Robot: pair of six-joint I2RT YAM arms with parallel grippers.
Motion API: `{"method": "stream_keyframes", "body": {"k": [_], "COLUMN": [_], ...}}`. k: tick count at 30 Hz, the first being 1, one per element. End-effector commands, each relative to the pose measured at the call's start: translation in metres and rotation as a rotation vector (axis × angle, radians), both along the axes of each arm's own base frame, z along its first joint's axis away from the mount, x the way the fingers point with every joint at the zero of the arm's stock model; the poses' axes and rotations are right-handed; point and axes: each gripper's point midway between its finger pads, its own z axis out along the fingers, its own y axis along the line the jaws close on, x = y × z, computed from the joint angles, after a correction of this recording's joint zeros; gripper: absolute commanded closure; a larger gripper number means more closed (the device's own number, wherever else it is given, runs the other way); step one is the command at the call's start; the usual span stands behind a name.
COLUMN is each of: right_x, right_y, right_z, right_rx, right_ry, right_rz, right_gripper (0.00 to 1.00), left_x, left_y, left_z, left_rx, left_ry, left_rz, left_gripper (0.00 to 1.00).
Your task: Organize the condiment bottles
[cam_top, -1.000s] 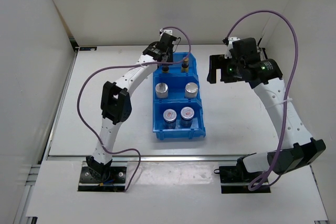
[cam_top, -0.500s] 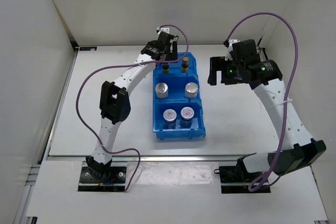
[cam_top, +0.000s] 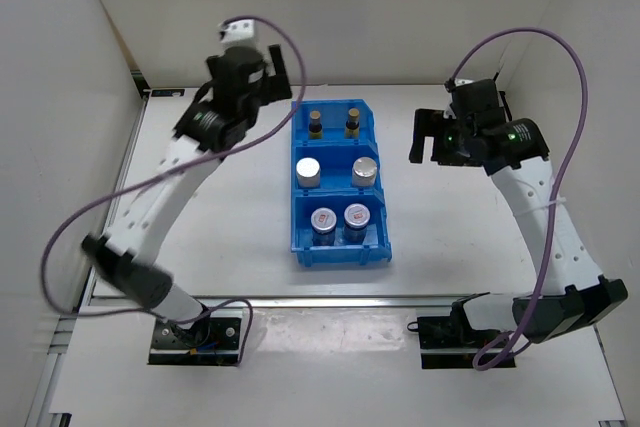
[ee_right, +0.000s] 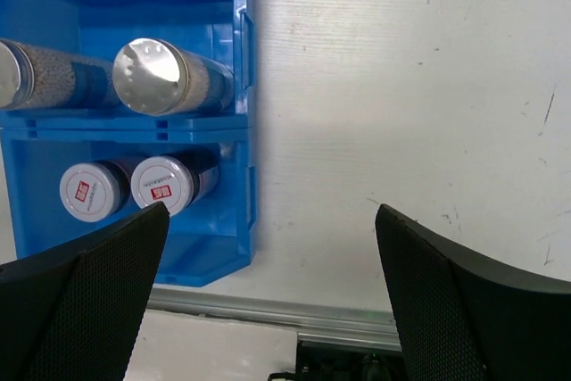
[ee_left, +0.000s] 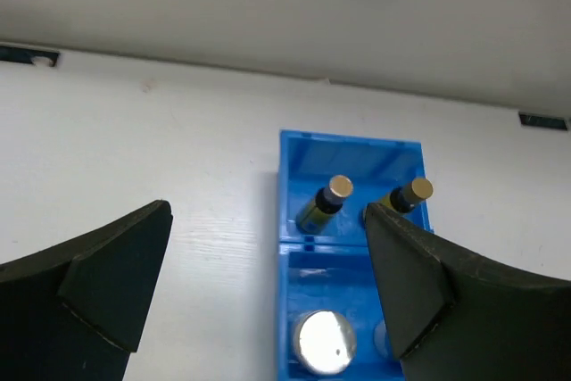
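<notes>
Spreading out beneath both arms, the white bench [cam_top: 230,237] is closed in by pale walls [cam_top: 300,17] at the back and on both sides. A metal rail [cam_top: 400,300] runs along its near edge. Near the middle sits a blue three-compartment bin [cam_top: 340,253], lying front to back. Its far compartment holds two dark gold-capped bottles [cam_top: 314,124], the middle one two white silver-capped cylinders [cam_top: 308,171], and the near one two red-marked jars [cam_top: 323,219]. Bare bench lies on either side of the bin. The left end effector [cam_top: 277,72] hangs released and empty above the bench, left of the bin's far end. The right end effector [cam_top: 427,137], also spread wide and gripping nothing, hovers well right of the bin.
</notes>
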Motion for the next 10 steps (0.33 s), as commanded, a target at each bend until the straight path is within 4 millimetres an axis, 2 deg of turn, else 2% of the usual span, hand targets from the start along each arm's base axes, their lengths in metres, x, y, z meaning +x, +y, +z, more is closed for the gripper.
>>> {"method": "stream_keyframes", "body": {"k": [1,2,3,6,7,8,9,10], "right_x": [-0.007,-0.008,-0.011,-0.012,-0.012,-0.013,-0.012,-0.012], "right_y": [-0.007,-0.007,-0.008,-0.009,-0.008,-0.009,-0.01,-0.01], "right_z": [0.009,0.003,0.003,0.003,0.008,0.003,0.008,0.014], "right_rx": [0.02,0.019,0.019,0.026,0.039,0.035,0.037,0.047], "right_ry": [-0.045,-0.04,-0.042,-0.059,-0.076,-0.065,-0.088,-0.114], "right_rz": [-0.044,-0.044,-0.044,-0.044,-0.05,-0.051,-0.057,-0.057], "right_gripper": [0.0,0.0,0.0,0.0,0.0,0.0,0.0,0.0], "left_x": [-0.042,-0.049,-0.068,-0.091,-0.108,-0.116,-0.123,-0.128], "left_y": [0.042,0.048,0.063,0.081,0.095,0.1,0.107,0.11], "left_z": [-0.002,-0.003,-0.02,-0.037,-0.051,-0.054,-0.057,-0.076], "left_rx": [0.051,0.037,0.071,0.085,0.099,0.085,0.085,0.097], "left_ry": [-0.046,-0.071,-0.066,-0.104,-0.113,-0.133,-0.154,-0.16], "left_rz": [0.074,0.084,0.09,0.094,0.1,0.102,0.112,0.109], "left_gripper": [0.0,0.0,0.0,0.0,0.0,0.0,0.0,0.0]}}
